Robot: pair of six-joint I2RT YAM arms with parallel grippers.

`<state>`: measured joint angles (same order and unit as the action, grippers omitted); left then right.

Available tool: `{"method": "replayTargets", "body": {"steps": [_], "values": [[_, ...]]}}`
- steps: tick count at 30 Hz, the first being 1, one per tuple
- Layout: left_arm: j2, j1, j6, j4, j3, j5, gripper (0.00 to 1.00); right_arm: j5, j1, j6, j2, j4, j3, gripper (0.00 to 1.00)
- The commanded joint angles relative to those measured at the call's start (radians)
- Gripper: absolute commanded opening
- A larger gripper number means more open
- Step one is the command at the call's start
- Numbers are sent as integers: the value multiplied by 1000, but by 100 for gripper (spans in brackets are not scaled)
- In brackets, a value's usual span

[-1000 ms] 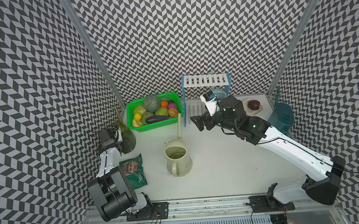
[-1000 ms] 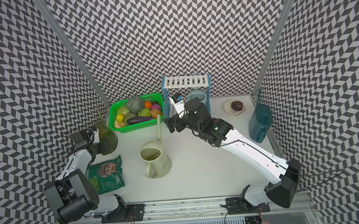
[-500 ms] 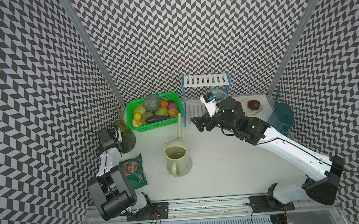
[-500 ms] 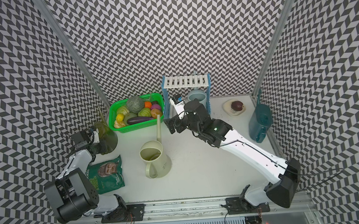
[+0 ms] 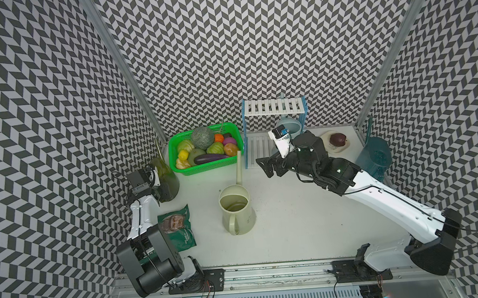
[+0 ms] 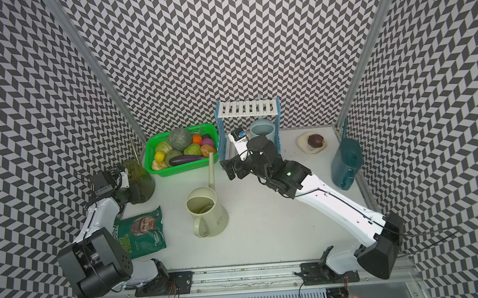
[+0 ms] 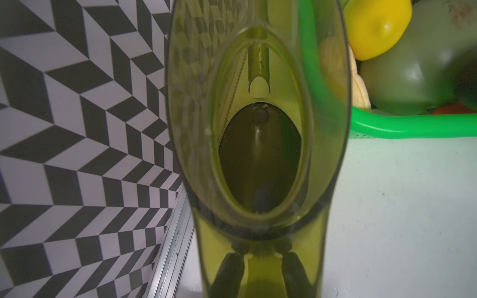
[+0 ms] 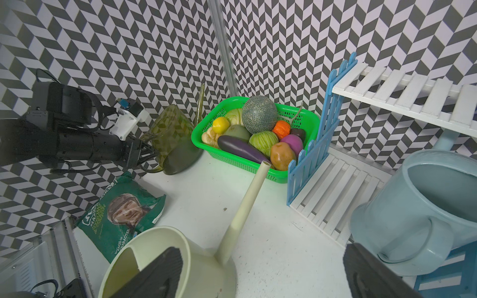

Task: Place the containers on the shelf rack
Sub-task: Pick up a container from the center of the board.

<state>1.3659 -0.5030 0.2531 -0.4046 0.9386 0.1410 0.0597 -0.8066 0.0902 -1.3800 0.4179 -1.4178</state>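
Long reach of the right arm (image 5: 379,200) over the white table (image 5: 295,223), right gripper (image 5: 265,168) spread wide and empty before the shelf rack (image 5: 273,107); left arm (image 5: 143,216) folded by the left wall (image 5: 44,140), left gripper (image 8: 151,154) clamped on the handle of the olive-green can (image 5: 166,175); pale blue can (image 5: 289,126) on the lower shelf, cream can (image 5: 236,210) upright mid-table, teal can (image 5: 375,157) close by the right wall (image 5: 444,98); open surface toward the front rail (image 5: 269,269)
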Motion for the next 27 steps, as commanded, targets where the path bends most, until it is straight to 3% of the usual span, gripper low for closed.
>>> {"method": "replayTargets", "body": {"steps": [1, 13, 18, 23, 27], "values": [[-75, 6, 16, -1, 100, 97, 14, 24, -5, 0, 44, -46, 11, 100], [-137, 66, 41, -239, 435, 263, 14, 63, -2, -1, 56, -57, 11, 100], [-143, 185, 43, -317, 562, 307, 14, 91, -2, 6, 58, -57, 11, 100], [-120, 357, 24, -383, 672, 346, 14, 204, 21, 28, 57, -34, 0, 100], [-85, 491, 6, -421, 751, 350, 13, 184, 92, 43, 63, -18, 2, 100]]}}
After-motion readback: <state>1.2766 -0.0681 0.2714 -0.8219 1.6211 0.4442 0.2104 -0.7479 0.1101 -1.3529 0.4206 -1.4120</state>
